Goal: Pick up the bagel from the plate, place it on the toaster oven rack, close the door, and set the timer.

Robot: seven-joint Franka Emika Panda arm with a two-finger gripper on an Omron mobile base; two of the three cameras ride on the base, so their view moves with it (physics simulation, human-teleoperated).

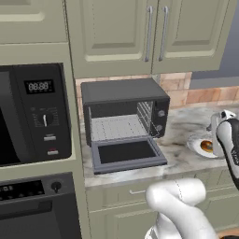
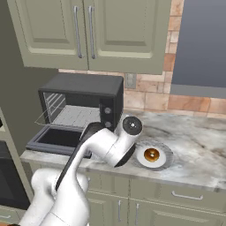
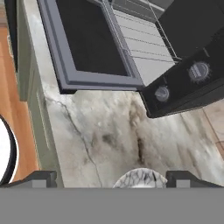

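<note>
Tool (image 3: 111, 180) first: in the hand view we see its two dark fingertips set well apart at the bottom edge, nothing between them, so we read it as released and empty, looking down over the marbled tabletop (image 3: 109, 135) with the near rim of the plate (image 3: 140, 178) just showing between the tips. Our target, the bagel (image 2: 152, 155), lies in the middle of that plate, which stands on the tabletop to the right of the toaster oven (image 2: 84, 103) and a little apart from it. We judge the bagel to be light, so weight should be no worry, but it is bread: somewhat soft, and a hard squeeze could dent or tear it. Its crust looks smooth and rounded, so it may slide or roll out of a shallow pinch. We would come straight down and close across its full outer width, low on the ring; taking one side of the ring through the hole is an option, though the hole looks small for a finger. The plate could shift if a tip pushes on it. The door (image 1: 127, 156) already lies dropped open and the rack (image 1: 117, 127) is bare, so the way in looks free.
</note>
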